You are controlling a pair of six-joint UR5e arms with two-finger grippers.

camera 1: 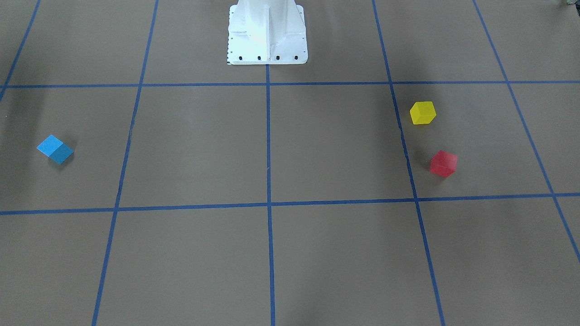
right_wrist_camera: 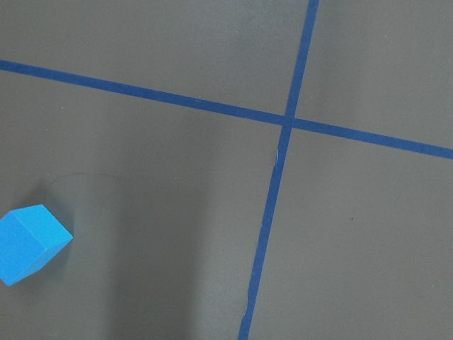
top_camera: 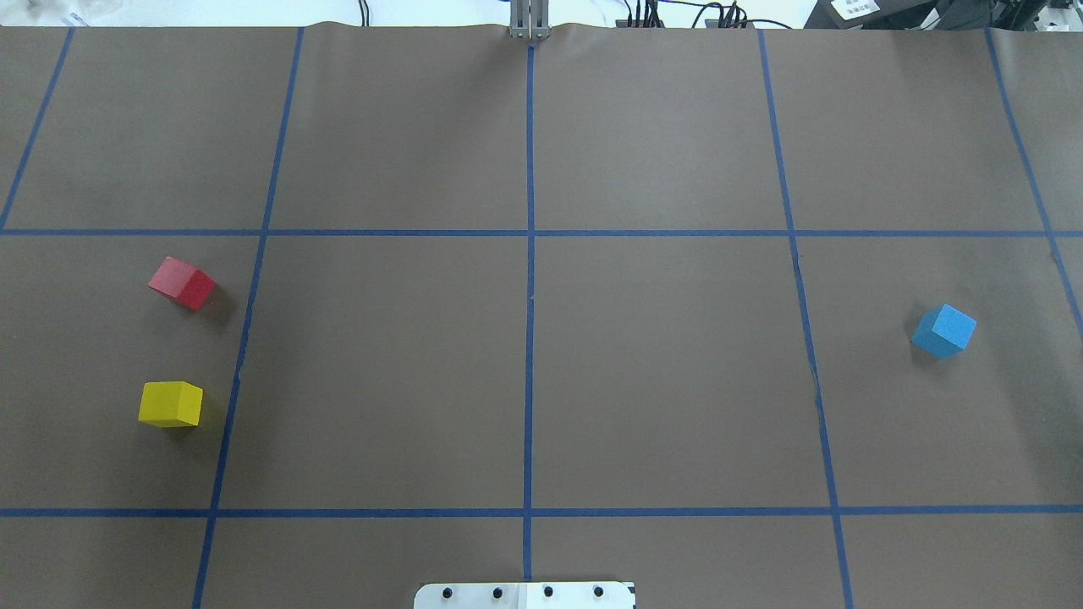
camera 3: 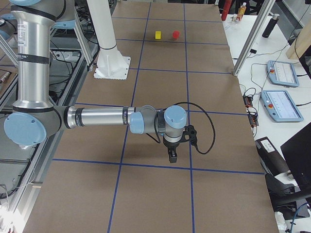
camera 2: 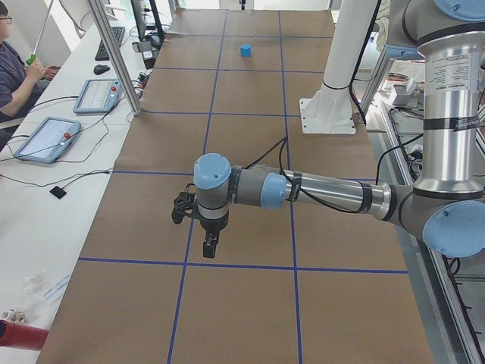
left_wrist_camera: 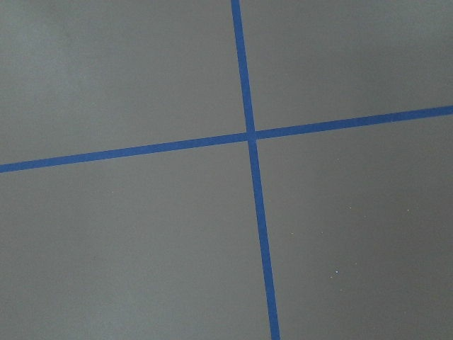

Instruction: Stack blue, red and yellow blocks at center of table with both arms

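The blue block [top_camera: 943, 331] lies alone at the table's right side; it also shows in the front view [camera 1: 55, 149] and at the lower left of the right wrist view [right_wrist_camera: 28, 243]. The red block [top_camera: 182, 282] and the yellow block [top_camera: 171, 403] lie apart at the left side. My left gripper [camera 2: 208, 246] points down over the table and shows only in the left side view. My right gripper [camera 3: 171, 155] points down and shows in the right side view and at the top edge of the left side view. I cannot tell whether either is open or shut. The left wrist view shows only tape lines.
Blue tape lines divide the brown table into squares. The white robot pedestal [camera 1: 267, 36] stands at the table's robot-side edge. An operator's desk with tablets [camera 2: 45, 136] runs along the far side, with a seated person [camera 2: 15, 76].
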